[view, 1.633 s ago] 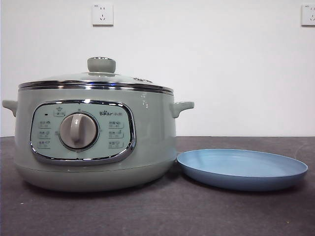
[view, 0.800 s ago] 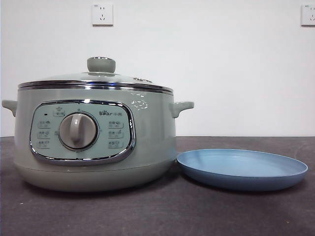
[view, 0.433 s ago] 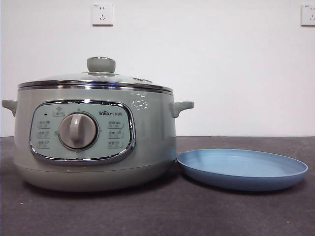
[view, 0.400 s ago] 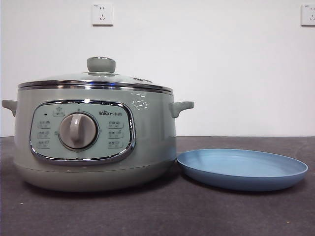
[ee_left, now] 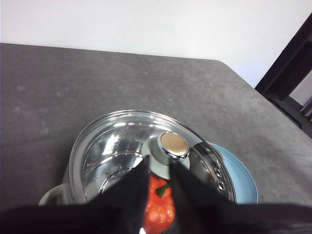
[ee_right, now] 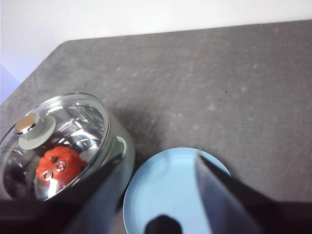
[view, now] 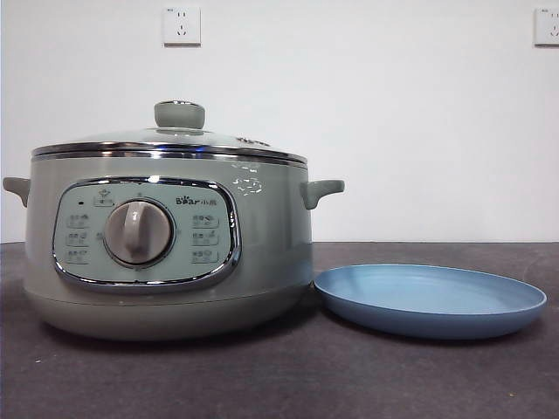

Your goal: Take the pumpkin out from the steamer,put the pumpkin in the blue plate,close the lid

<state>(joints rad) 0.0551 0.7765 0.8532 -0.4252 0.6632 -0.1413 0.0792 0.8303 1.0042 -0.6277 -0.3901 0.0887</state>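
A: Where's the pumpkin (ee_left: pixel 158 212)?

B: Inside the steamer (view: pixel 166 253), under the glass lid (ee_left: pixel 146 156), which is seated. The plate (view: pixel 428 301) sits bare just beside it.

A: Which arm goes first?

B: The left gripper (ee_left: pixel 158 168) hangs short of the steamer, jaws a narrow gap apart. I'd widen them, centre on the knob, drop straight and lift level. The right gripper (ee_right: pixel 156 168) waits over the plate, jaws about half open
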